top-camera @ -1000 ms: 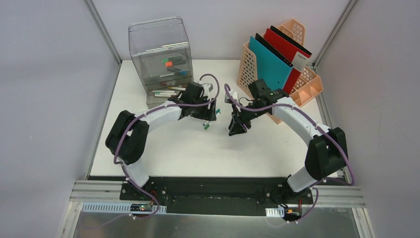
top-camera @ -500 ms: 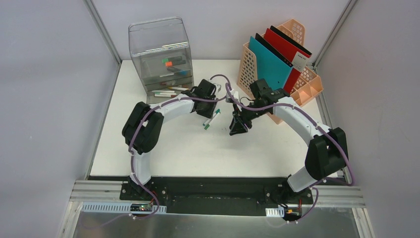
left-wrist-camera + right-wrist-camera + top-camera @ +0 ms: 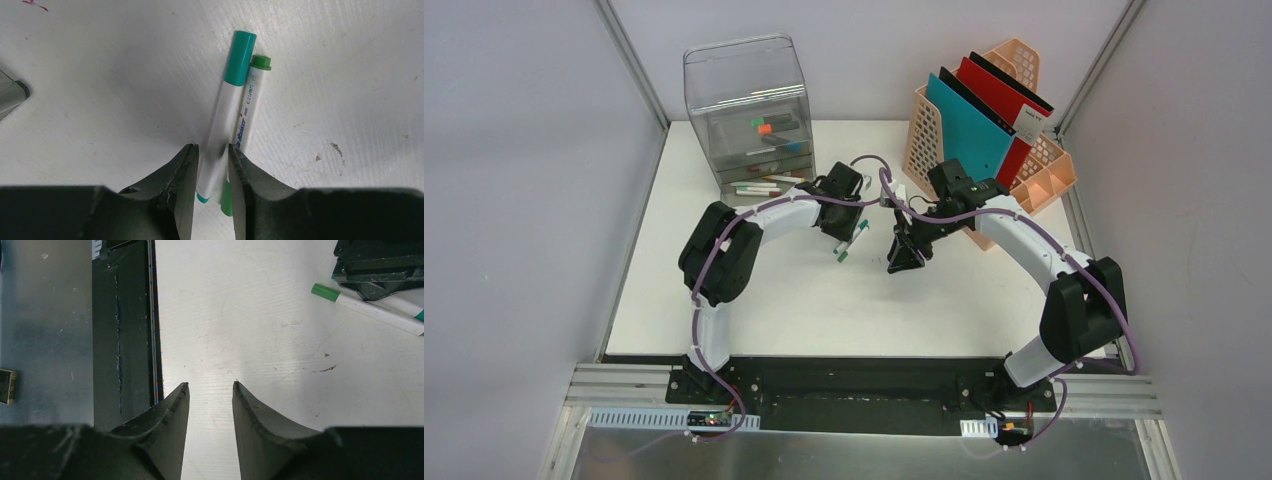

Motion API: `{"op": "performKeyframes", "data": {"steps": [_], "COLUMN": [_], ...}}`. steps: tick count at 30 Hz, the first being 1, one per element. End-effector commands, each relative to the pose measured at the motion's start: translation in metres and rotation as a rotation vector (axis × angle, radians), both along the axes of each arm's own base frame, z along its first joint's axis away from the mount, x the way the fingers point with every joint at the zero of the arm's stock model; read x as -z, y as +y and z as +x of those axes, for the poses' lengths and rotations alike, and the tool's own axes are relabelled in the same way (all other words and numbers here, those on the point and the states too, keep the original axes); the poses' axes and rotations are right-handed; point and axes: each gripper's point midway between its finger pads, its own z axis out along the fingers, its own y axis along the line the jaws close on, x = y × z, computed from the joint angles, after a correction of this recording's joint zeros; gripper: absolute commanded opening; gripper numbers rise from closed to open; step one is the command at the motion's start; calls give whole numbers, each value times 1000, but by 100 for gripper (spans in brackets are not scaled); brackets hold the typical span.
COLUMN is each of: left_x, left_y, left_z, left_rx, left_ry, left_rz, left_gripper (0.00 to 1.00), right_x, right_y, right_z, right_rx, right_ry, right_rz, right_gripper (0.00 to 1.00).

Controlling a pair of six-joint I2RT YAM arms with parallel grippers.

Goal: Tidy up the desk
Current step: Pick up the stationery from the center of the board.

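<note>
Left wrist view is showing the left claw (image 3: 212, 152) closing around a teal-capped marker (image 3: 223, 110) lying on the white tabletop (image 3: 100, 100), a green-capped marker (image 3: 250, 100) touching it alongside. The right claw (image 3: 210, 392) is hanging narrowly parted, gripping nothing, over the tabletop nearby.

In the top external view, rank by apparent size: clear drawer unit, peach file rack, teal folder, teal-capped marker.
1. clear drawer unit and peach file rack: too alike to rank.
2. teal folder.
3. teal-capped marker.
</note>
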Motion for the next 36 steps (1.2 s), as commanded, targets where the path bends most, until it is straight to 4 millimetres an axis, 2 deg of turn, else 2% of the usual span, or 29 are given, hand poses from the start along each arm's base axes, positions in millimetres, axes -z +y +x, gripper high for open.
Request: {"op": "performKeyframes", "data": {"steps": [1, 11, 19, 21, 27, 36], "left_x": [-5, 13, 19, 15, 0, -34], "left_y": [-9, 3, 12, 15, 28, 55], "left_z": [5, -1, -5, -6, -13, -33], "left_rx": [38, 35, 17, 10, -47, -199], "left_ry": [-11, 15, 17, 3, -71, -220], "left_rz": [-13, 71, 110, 120, 141, 24], "left_gripper": [30, 28, 4, 0, 0, 0], "right_x": [-18, -16, -16, -15, -14, -13], "right_y": [2, 1, 1, 1, 0, 0], "right_z": [0, 1, 1, 1, 1, 1], "right_rx": [-18, -16, -17, -17, -19, -19], "right_ry": [-64, -59, -59, -57, -61, -59], "right_rz": [48, 46, 46, 43, 41, 37], "right_gripper": [40, 40, 40, 39, 39, 39]}}
